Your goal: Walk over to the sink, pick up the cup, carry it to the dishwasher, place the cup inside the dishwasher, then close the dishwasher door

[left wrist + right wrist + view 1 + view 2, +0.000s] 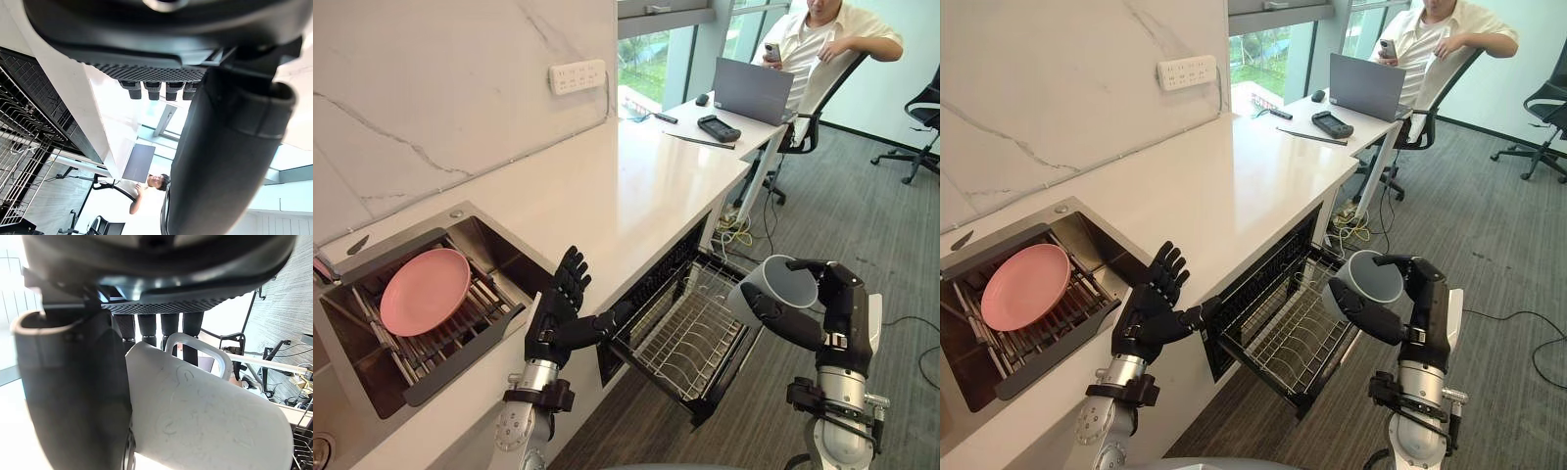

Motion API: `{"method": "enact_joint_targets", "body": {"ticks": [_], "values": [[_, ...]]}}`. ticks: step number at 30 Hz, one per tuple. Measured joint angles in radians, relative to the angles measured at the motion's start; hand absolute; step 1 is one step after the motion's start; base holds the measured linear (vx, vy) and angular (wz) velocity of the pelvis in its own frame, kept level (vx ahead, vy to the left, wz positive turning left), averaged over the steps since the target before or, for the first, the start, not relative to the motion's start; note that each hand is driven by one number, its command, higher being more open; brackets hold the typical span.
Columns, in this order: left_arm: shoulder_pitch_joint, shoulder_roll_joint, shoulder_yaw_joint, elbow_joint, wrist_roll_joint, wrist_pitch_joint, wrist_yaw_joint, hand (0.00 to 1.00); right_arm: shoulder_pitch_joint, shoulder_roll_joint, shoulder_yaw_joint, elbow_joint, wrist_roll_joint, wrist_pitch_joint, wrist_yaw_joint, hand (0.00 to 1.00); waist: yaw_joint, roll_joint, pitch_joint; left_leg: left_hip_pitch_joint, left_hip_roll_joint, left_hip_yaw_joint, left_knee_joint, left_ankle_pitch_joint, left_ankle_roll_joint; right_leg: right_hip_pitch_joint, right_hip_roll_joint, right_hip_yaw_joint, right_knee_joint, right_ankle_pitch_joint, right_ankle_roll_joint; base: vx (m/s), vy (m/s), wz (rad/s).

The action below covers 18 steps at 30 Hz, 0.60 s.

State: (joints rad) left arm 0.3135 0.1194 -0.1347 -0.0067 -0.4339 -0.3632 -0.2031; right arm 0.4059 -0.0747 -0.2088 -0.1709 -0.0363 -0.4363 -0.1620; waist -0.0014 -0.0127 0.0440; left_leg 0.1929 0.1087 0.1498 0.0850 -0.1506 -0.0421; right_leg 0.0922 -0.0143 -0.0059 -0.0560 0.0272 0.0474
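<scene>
Gripping grey cup (781, 285), right hand (837, 304) curled round

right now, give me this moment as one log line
right hand: shut on cup | left hand: open, by counter edge | cup: held near rack, not placed | dishwasher: open, rack out

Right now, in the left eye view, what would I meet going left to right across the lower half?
In order: pink plate → left hand, open → dishwasher rack → cup, gripped in the right hand.
</scene>
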Motion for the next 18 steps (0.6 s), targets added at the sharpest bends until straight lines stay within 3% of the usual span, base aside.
{"method": "enact_joint_targets", "body": {"ticks": [8,18], "values": [[0.007,0.042,-0.107,0.000,-0.009,0.073,-0.174,1.00,0.002,-0.027,0.037,0.010,0.001,0.013,0.070,0.00,0.004,0.001,-0.001,-0.011,-0.010,-0.001,0.002,0.000,-0.001,-0.010,-0.020,-0.039,0.001,-0.003,-0.006,-0.02,0.007,0.00],[0.013,0.074,-0.208,0.047,0.061,0.171,-0.190,1.00,-0.002,-0.120,0.106,0.141,0.000,0.039,0.134,0.00,0.003,0.010,-0.016,-0.013,-0.011,-0.004,0.002,0.000,-0.001,-0.006,-0.019,-0.040,-0.003,0.014,0.005,0.00,0.000,0.00]]}}
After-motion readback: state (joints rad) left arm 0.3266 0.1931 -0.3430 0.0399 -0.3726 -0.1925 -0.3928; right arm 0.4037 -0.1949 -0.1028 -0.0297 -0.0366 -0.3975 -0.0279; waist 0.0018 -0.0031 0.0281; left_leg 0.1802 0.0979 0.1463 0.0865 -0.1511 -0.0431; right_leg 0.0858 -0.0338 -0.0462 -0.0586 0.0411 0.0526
